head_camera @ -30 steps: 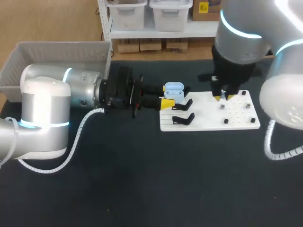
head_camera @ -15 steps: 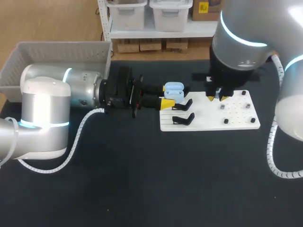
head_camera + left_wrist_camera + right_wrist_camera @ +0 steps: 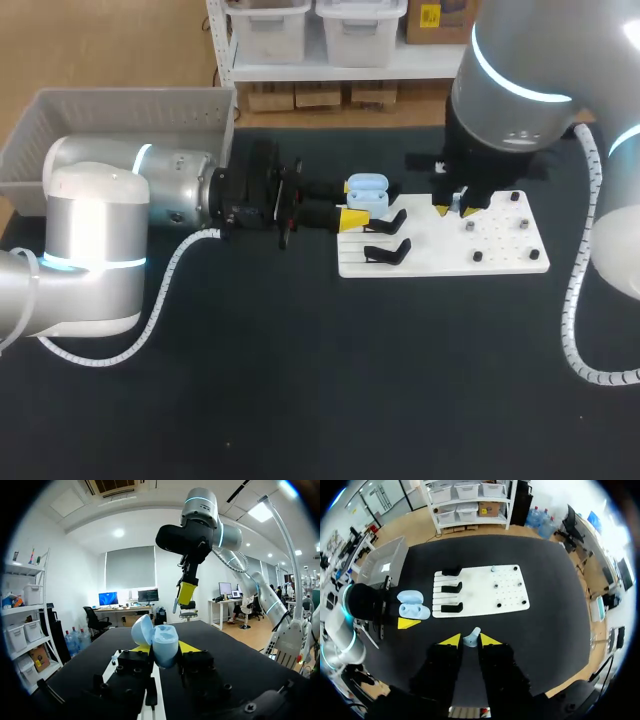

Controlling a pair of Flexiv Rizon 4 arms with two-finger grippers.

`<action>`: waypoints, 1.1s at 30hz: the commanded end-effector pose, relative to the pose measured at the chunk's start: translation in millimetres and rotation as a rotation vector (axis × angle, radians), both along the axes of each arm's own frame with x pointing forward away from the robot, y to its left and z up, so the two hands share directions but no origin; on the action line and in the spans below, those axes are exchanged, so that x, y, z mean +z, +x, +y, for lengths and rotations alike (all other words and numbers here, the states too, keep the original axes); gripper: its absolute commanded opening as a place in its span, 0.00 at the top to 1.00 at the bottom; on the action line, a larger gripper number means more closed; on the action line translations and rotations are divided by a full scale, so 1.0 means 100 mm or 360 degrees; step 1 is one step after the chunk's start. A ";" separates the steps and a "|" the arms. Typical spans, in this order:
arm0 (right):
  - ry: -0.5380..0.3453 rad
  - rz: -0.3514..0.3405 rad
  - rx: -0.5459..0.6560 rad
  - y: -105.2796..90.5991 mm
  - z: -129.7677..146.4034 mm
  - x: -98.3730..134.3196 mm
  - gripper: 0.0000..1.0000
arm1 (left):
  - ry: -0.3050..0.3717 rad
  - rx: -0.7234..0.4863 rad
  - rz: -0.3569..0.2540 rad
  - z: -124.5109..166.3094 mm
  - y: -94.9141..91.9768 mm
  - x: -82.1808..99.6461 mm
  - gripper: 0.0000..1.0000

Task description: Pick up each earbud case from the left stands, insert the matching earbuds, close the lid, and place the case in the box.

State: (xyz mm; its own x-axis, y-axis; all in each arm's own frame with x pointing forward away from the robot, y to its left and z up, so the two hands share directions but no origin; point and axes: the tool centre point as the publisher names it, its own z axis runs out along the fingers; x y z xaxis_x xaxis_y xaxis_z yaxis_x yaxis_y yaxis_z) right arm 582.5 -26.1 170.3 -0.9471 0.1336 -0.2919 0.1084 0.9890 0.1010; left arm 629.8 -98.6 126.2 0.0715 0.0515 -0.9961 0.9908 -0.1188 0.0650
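Earbud [image 3: 472, 636] sits clamped within right tool [image 3: 470, 640].

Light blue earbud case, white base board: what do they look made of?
Light blue earbud case, held in the left gripper's jaws: smooth moulded plastic, satin finish, with soft highlights on its rounded open lid. White base board: rigid flat sheet, matte, even white without glare. Plastic or painted metal, cannot tell.

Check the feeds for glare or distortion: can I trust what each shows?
Head view: glare whitens the right arm, yet the earbud case is evenly lit. Left wrist view: fisheye curves the table, case clear. Right wrist view: bright wash at the rim; the earbud shows between the fingers.
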 end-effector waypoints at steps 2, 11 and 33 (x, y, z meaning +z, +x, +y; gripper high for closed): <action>0.0102 0.0062 -0.0212 0.08 0.08 0.05 1.00 | -0.0006 0.0007 -0.0005 0.00 -0.01 -0.01 1.00; 0.0286 0.0146 -0.0331 0.05 0.39 0.10 1.00 | -0.0006 0.0007 -0.0005 0.00 -0.01 -0.01 1.00; 0.0142 0.0093 -0.0187 0.30 0.83 0.19 1.00 | -0.0006 0.0007 -0.0005 0.00 -0.01 -0.01 1.00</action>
